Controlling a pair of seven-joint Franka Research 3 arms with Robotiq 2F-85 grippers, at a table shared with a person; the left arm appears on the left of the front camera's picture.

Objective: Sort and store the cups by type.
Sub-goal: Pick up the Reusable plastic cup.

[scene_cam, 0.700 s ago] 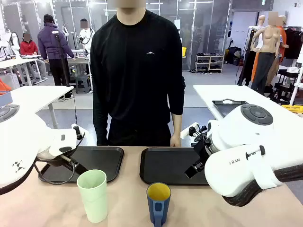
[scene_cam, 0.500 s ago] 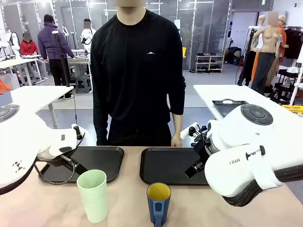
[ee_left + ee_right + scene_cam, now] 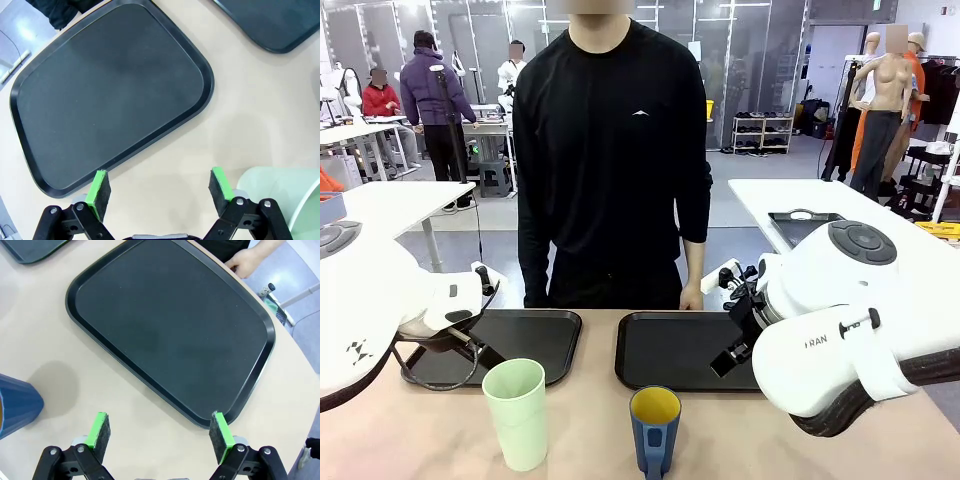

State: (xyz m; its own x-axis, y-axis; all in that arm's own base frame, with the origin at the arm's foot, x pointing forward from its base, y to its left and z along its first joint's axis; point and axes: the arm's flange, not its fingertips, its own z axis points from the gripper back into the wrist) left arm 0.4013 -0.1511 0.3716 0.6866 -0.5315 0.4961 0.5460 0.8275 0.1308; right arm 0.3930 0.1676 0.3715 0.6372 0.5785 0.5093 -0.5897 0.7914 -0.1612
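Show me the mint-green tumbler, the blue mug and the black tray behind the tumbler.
Tall pale mint-green plastic tumbler (image 3: 518, 420): front view, side wall.
Short dark blue mug (image 3: 640, 441), yellow inside: front view, outer wall.
Black rectangular tray (image 3: 540, 338) behind the tumbler: front view, bare floor.

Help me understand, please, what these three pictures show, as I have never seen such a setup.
A robot's white left arm and right arm stand at a table, a person standing opposite. The wide picture comes from a fixed camera between the arms. The other two come from wrist cameras, looking along each gripper's green-padded fingers. The left gripper and the right gripper are both open and hold nothing. On the table lie a left tray and a right tray, both black; nearer the camera stand a mint-green tumbler and a dark blue mug with a yellow inside.
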